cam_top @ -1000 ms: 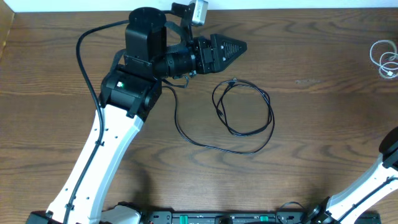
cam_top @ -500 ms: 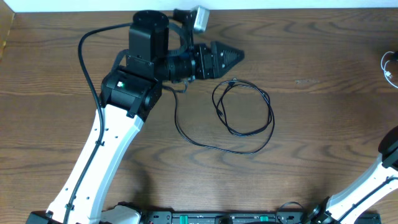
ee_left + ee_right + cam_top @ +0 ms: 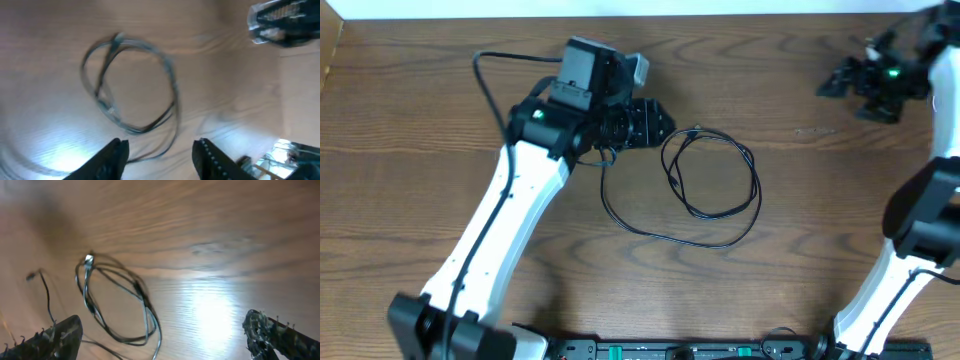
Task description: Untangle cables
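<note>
Overhead, black cable (image 3: 757, 185) looped on table (image 3: 820, 250), left gripper (image 3: 658, 122) near, parted.

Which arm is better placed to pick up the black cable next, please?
Left. The left fingers hover open right beside the cable, whose loop fills that wrist's view. The right fingers are open too, but sit near the table's far right corner, well away from the loop.

The left arm (image 3: 510, 210): white shell, black joints, black wire (image 3: 520, 57) looping at eleven o'clock. The right arm (image 3: 880, 290) matches (each has a green light (image 3: 537, 113)).
</note>
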`<state>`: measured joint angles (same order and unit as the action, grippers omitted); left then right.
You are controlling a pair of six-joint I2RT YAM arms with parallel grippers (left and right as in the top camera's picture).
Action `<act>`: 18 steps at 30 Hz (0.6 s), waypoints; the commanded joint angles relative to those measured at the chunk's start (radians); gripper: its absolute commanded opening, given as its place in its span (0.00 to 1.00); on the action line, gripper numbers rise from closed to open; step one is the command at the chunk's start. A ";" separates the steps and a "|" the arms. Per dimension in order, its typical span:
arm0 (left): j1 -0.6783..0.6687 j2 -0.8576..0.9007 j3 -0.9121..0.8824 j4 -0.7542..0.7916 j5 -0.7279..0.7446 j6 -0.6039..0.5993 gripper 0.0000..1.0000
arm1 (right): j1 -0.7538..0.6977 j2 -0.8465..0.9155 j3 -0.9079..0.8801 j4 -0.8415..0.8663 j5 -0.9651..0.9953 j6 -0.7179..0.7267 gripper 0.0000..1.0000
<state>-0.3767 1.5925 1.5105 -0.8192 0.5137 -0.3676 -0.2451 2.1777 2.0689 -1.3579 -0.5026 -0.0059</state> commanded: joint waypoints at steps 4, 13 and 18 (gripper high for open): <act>0.000 0.071 -0.006 -0.145 -0.243 -0.035 0.38 | 0.064 -0.015 -0.010 -0.001 0.035 -0.032 0.99; 0.035 0.059 -0.093 -0.260 -0.497 -0.117 0.52 | 0.077 -0.015 -0.032 -0.003 0.037 -0.033 0.99; 0.042 0.059 -0.192 -0.172 -0.492 -0.108 0.57 | 0.077 -0.015 -0.074 0.008 0.041 -0.036 0.99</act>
<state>-0.3401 1.6611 1.3720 -1.0138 0.0555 -0.4747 -0.1730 2.1777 2.0239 -1.3540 -0.4702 -0.0196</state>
